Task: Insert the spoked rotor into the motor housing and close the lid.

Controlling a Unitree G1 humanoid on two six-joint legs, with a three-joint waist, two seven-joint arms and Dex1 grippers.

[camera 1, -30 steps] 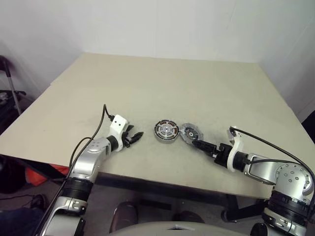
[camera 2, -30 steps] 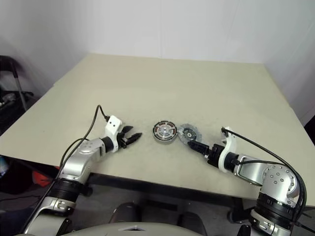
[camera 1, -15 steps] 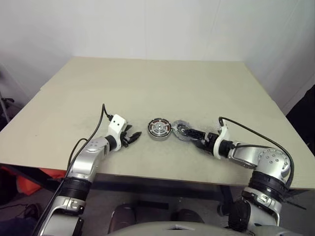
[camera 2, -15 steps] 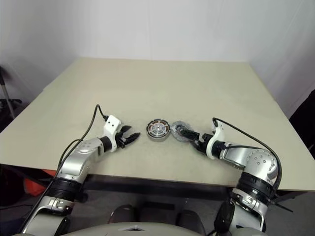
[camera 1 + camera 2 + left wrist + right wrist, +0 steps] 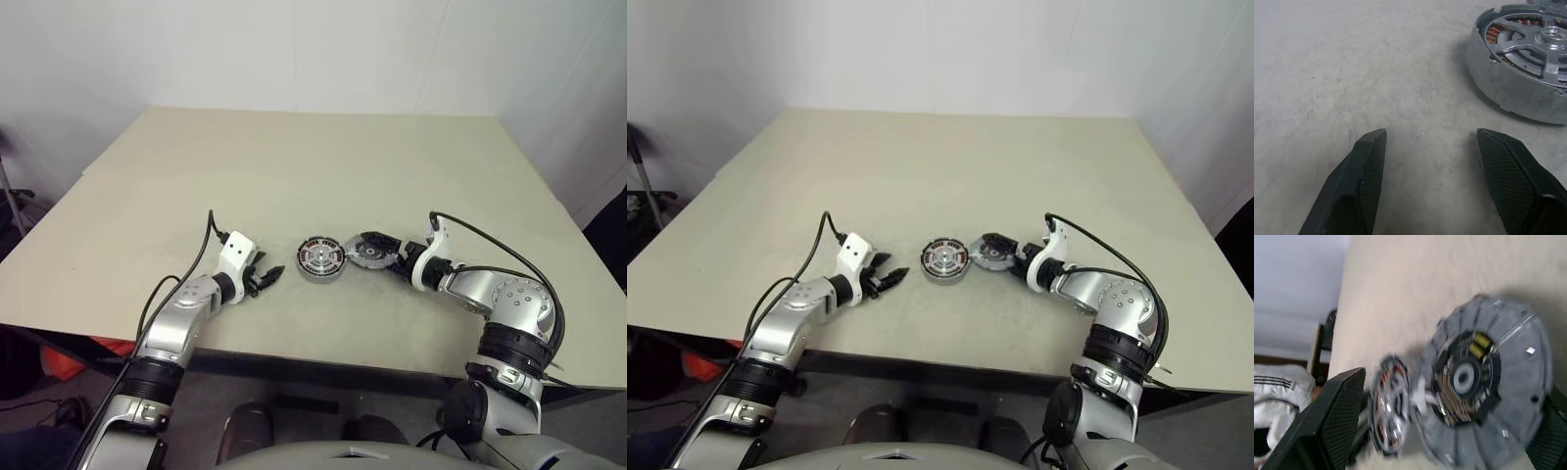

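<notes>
The motor housing (image 5: 320, 258), a round silver disc with copper coils and a silver hub, lies flat near the table's front middle. The grey lid stands tilted against its right side. My right gripper (image 5: 384, 255) is open, one finger (image 5: 1327, 416) above the lid (image 5: 1484, 382) and the other low at its far edge. I cannot tell whether either finger touches it. My left gripper (image 5: 269, 275) is open and empty, a short way left of the housing (image 5: 1518, 88).
The beige table (image 5: 323, 166) stretches wide and bare behind the parts. Its front edge (image 5: 294, 357) runs close under both arms. White walls close off the back and sides.
My right gripper has advanced towards the lid and its fingers now stand on either side of it. The head camera has shifted. The left gripper has stayed put.
</notes>
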